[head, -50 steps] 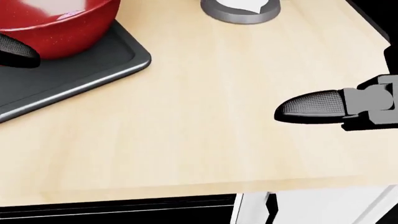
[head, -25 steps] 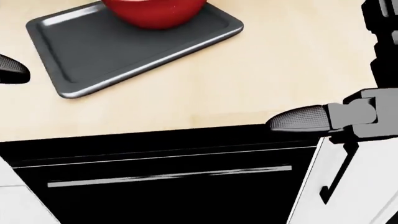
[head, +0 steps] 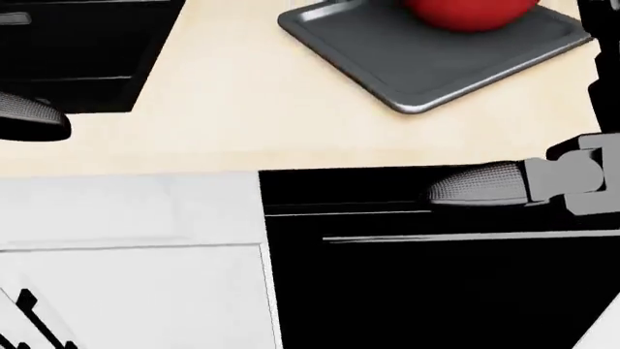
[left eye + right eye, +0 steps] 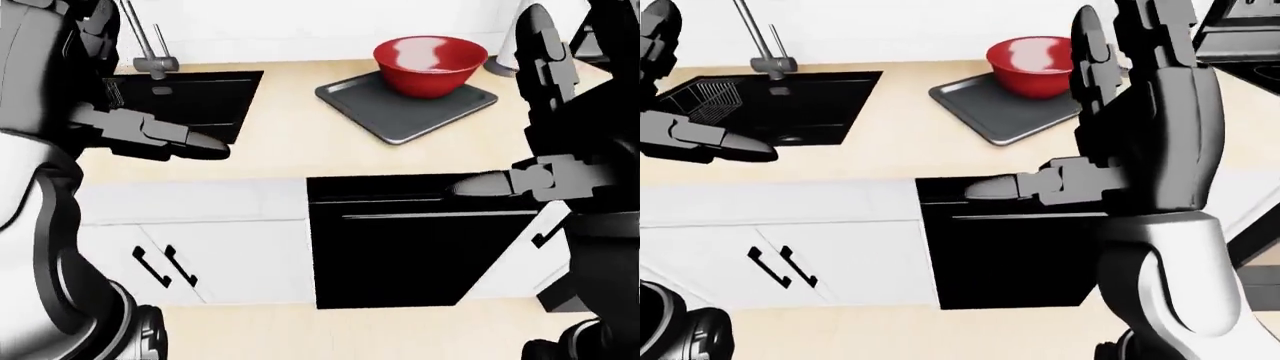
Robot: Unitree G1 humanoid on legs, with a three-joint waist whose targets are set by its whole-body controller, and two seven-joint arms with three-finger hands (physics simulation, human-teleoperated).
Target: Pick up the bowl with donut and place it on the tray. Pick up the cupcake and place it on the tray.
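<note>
A red bowl (image 4: 430,66) stands on a dark grey tray (image 4: 400,120) on the pale wood counter, at the top right of the left-eye view. Glare hides what is inside the bowl. The bowl's underside (image 3: 470,13) and the tray (image 3: 387,51) show at the top of the head view. No cupcake shows. My left hand (image 4: 150,90) is open and empty, held over the counter edge by the sink. My right hand (image 4: 500,109) is open and empty, fingers raised, below and right of the tray. Both hands are apart from the bowl.
A black sink (image 4: 190,97) with a faucet (image 4: 150,49) is set in the counter left of the tray. A black appliance front (image 4: 420,240) sits under the counter, with white cabinets (image 4: 200,255) to its left. A grey-based object (image 4: 500,64) stands right of the bowl.
The whole picture has shifted: the camera has moved back and to the left. Tray and bowl now sit at the head view's top right, and the cabinet fronts show. Both hands stay open.
</note>
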